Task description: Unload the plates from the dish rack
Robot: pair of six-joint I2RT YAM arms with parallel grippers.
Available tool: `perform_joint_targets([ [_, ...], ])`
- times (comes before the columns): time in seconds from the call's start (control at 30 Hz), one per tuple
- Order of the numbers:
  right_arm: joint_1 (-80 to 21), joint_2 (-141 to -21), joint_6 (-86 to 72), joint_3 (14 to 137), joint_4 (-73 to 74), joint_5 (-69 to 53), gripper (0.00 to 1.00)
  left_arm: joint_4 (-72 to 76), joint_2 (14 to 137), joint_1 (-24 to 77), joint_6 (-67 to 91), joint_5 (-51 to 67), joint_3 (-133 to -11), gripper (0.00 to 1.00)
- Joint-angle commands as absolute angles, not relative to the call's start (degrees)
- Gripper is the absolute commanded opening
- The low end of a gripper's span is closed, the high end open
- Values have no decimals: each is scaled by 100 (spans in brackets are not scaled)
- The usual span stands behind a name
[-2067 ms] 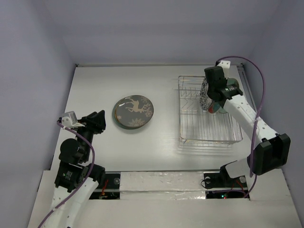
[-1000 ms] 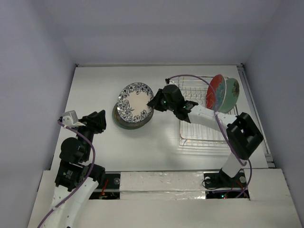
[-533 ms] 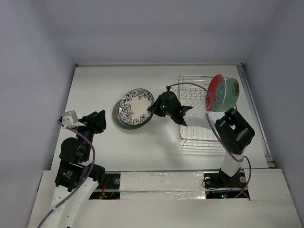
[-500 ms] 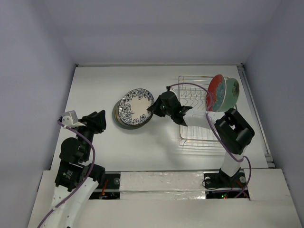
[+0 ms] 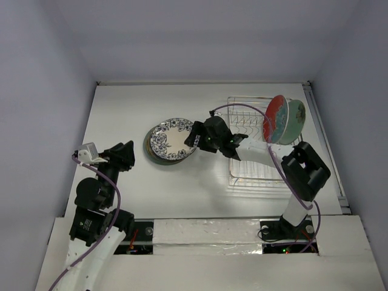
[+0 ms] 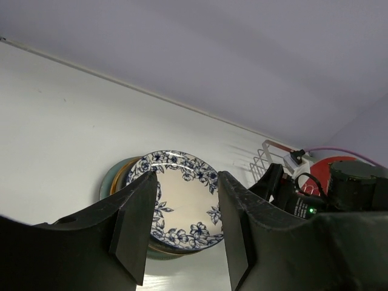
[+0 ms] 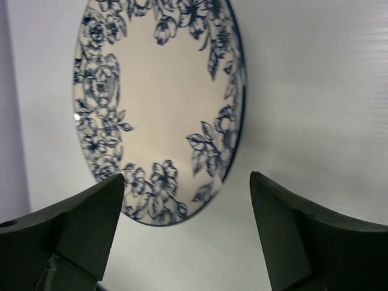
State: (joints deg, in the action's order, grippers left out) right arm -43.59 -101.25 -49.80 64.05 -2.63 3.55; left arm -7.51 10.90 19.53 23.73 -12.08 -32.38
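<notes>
Top external view: the blue-white floral plate (image 5: 171, 138) lies face up on a dark plate (image 5: 149, 150), at 9 o'clock from the dish rack (image 5: 260, 160). It is round, with a cream centre and a band of blue flowers at the rim. The rack's long axis runs 12 to 6. A red plate (image 5: 274, 118) and a mint green plate (image 5: 295, 121) stand on edge at its 1 o'clock corner, faces toward 9. The right gripper (image 5: 195, 134) is at the floral plate's 3 o'clock rim, fingers spread, pinching nothing. The left gripper (image 5: 126, 151), at 8 o'clock of the stack, is spread too.
</notes>
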Motion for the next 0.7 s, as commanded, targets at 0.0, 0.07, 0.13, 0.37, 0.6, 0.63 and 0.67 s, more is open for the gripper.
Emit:
perform_joint_targets([
  [0.0, -4395, -9713, -4193, 6837, 842, 955, 90, -475, 967, 1986, 2356, -1187, -3226, 41],
  [0.07, -4395, -9581, -3903, 6917, 1341, 1298, 90, -483, 941, 1986, 2364, -1187, -3226, 41],
  [0.13, -4395, -9186, -3728, 6908, 1625, 1651, 87, -483, 905, 2039, 2373, -1187, -3243, 41],
  [0.37, -3922, -7446, -3595, 6890, 3222, 4041, 0, -510, 739, 2145, 2382, -1187, -3234, 30],
  [0.6, -2490, -6655, -3261, 6838, 3963, 4825, 13, -518, 484, 2320, 2382, -1187, -3234, 0],
  [0.63, -2348, -6610, -3095, 6838, 3981, 4729, 44, -527, 466, 2373, 2382, -1187, -3234, 0],
  [0.67, -2207, -6601, -3033, 6873, 3999, 4624, 57, -519, 440, 2425, 2382, -1187, -3234, 0],
])
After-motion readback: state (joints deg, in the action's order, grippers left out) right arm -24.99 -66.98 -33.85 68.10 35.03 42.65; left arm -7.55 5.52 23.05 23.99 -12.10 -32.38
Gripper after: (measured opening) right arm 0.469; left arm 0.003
